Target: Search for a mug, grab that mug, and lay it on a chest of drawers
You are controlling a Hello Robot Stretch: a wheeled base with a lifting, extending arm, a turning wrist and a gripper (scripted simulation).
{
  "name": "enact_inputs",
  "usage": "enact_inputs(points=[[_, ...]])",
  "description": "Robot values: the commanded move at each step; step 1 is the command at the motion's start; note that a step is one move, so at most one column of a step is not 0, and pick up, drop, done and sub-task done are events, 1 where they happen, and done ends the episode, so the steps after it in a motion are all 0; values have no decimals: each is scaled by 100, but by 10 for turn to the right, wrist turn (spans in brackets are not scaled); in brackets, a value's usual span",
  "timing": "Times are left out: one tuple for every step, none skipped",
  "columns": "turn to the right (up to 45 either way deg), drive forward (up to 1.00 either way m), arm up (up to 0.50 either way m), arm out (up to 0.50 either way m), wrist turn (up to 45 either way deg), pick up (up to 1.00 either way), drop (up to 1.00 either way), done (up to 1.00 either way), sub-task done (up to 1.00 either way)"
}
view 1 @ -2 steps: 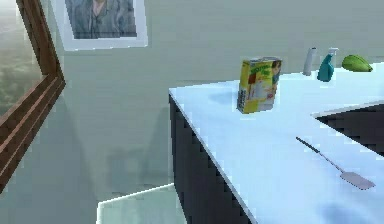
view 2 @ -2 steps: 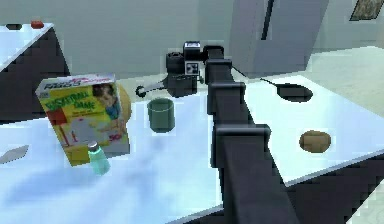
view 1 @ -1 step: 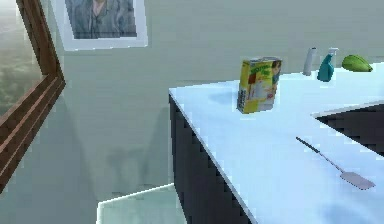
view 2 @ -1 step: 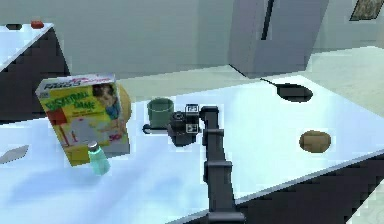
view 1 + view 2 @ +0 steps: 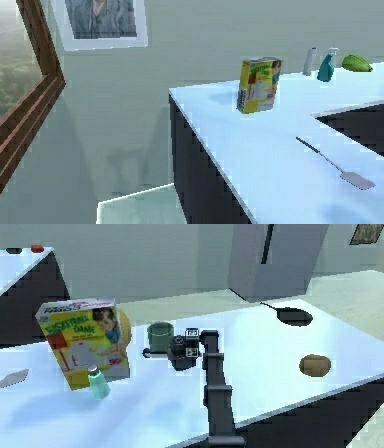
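Pale worktop (image 5: 270,349) carries a green cylindrical mug (image 5: 161,332) mid-frame at the hand (image 5: 150,352); whether it grasps anything is unclear.

From the hand (image 5: 152,352), a cereal box (image 5: 85,344) at 9 o'clock and a teal bottle (image 5: 97,384) at 8 o'clock block the desk (image 5: 260,359). A green mug (image 5: 160,334) crowds 12 o'clock. Toward 3 o'clock the desk lies bare up to a brown lump (image 5: 315,365).

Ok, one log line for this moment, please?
claw: at green mug on counter | hold: cannot tell | nearby: cereal box, teal bottle
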Motion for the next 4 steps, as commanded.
enact_inputs(points=[[0,0,10,0,0,0,0,0,0],[0,0,6,0,0,0,0,0,0],[0,0,0,0,-450,0,0,0,0],[0,0,0,0,-450,0,0,0,0]])
